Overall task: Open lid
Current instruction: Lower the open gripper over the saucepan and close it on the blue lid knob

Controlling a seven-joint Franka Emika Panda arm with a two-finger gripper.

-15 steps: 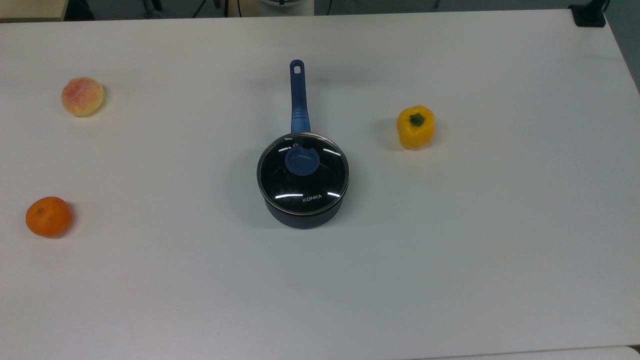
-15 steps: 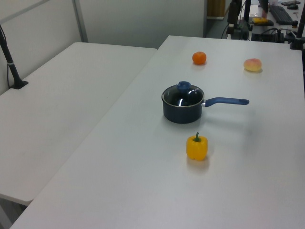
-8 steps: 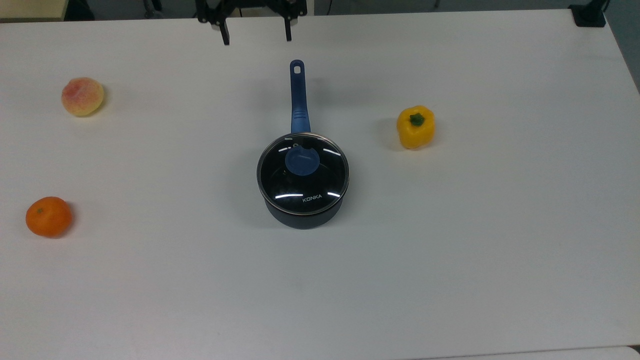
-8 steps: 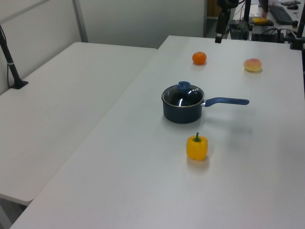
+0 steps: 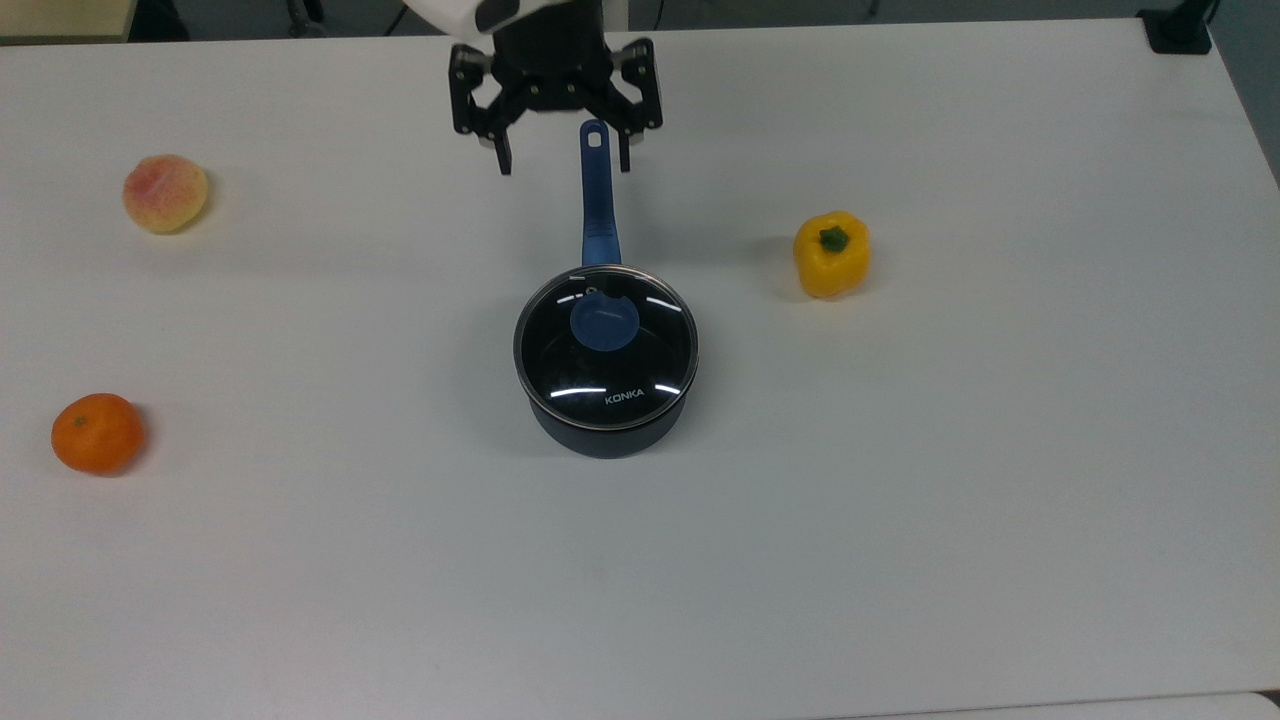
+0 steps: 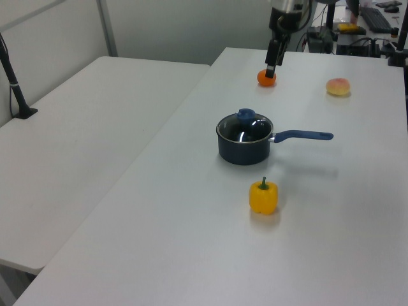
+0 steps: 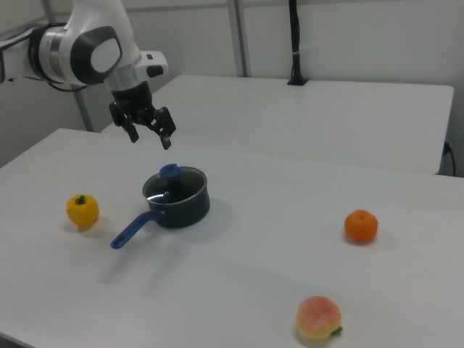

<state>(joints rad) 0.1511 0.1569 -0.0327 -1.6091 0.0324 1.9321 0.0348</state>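
The lid is clear glass with a metal rim, a blue knob and white KONKA lettering. It sits closed on the dark blue saucepan at the table's middle, with the pan's long handle pointing to the top view's top. My gripper hangs open high in the air, roughly over the lid's handle-side edge, its fingers spread to either side and holding nothing. In the right view the gripper is above and to the left of the lid. In the left view the gripper is high above and a little to the right of the lid.
A yellow bell pepper stands at the top view's right of the pan. A peach and an orange lie far to the top view's left. A second white table adjoins in the left view.
The gripper came in from the top view's top edge and moved toward the lid, still open. The lid, pan and fruit stayed put.
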